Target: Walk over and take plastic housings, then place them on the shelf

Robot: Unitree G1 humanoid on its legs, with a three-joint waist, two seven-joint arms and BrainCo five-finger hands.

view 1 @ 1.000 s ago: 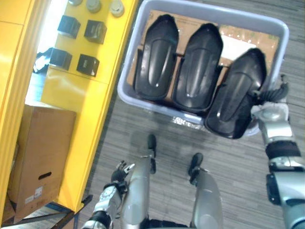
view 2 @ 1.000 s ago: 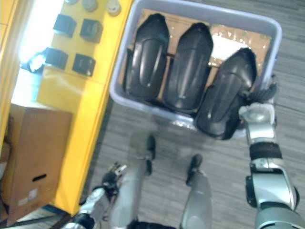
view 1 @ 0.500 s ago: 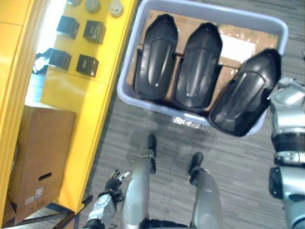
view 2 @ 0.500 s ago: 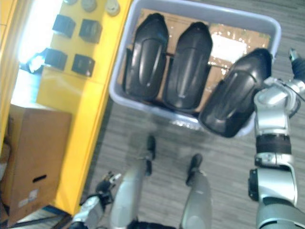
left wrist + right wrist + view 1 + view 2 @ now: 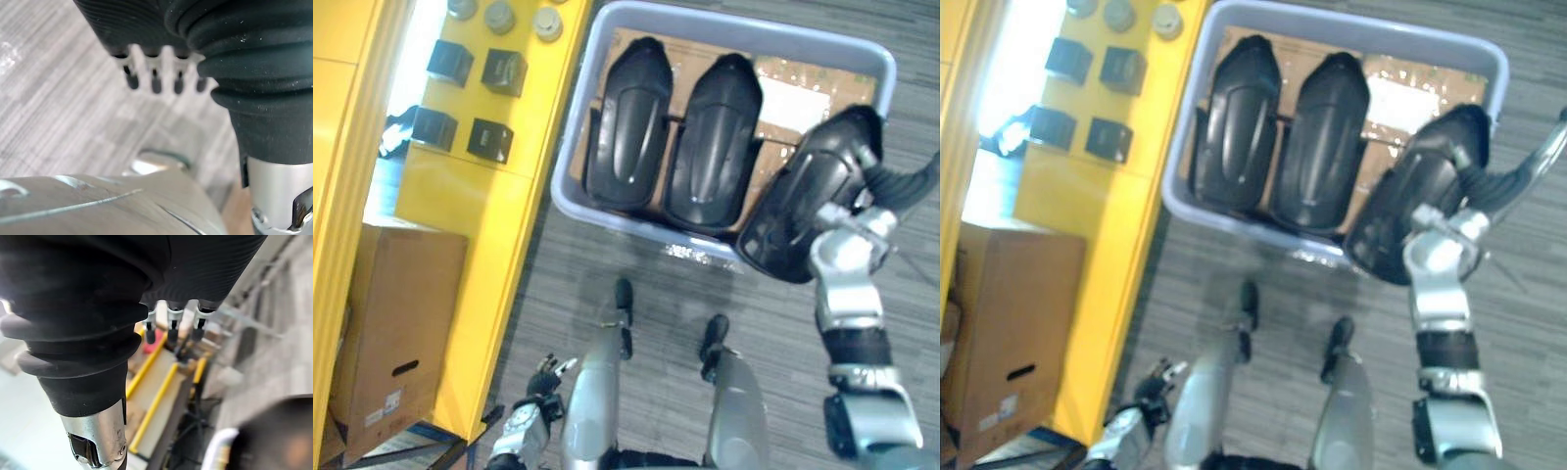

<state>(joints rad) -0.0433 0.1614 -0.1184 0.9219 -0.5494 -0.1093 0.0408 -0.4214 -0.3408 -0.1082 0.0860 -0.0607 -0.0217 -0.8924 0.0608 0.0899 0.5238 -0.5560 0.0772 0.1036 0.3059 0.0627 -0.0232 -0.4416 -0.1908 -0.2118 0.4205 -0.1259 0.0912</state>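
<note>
**At the grey bin [image 5: 570,157]: rightmost housing [image 5: 803,206] tipped on the rim**

It leans over the near rim; two other housings [image 5: 628,127] lie flat to its left. Reads as a light, stiff, glossy shell, likely slippery; take it by the edges. Right hand [image 5: 889,184] moves raised above its right side, fingers [image 5: 171,328] straight, clasping nothing. Left hand [image 5: 540,384] hangs slack, near left.

A grey striped carpet floor [image 5: 651,262] is spreading across the room. A yellow shelf [image 5: 484,201] is standing along its left edge, a brown cardboard box [image 5: 396,323] is sitting just beside it, and bright light [image 5: 411,59] is glaring through.
</note>
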